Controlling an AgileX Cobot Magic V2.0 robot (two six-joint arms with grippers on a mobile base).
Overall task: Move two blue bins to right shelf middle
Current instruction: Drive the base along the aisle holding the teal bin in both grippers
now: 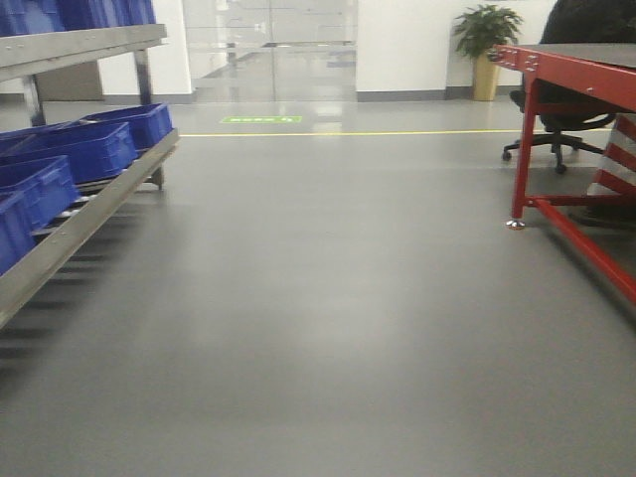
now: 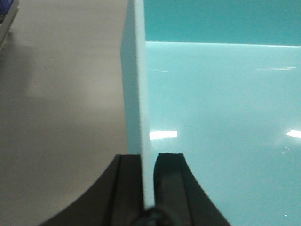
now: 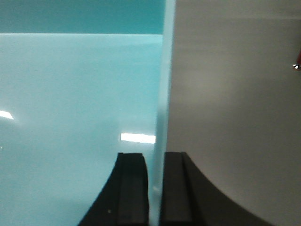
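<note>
Walls of your glossy turquoise plastic bin [image 2: 221, 108] sit pinched, left gripper [image 2: 148, 165] and right gripper [image 3: 155, 162], for balanced carrying.

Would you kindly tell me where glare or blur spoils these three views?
Exterior front view: glass doors washed out, sheen on the floor. Left wrist view: lamp glare on the bin, left gripper soft-edged. Right wrist view: a similar glare patch on the bin, right gripper blurred.

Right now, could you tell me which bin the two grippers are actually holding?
The pale turquoise-looking bin: left gripper and right gripper each pinch a side wall. The darker blue bins sit on the rack, untouched.
</note>
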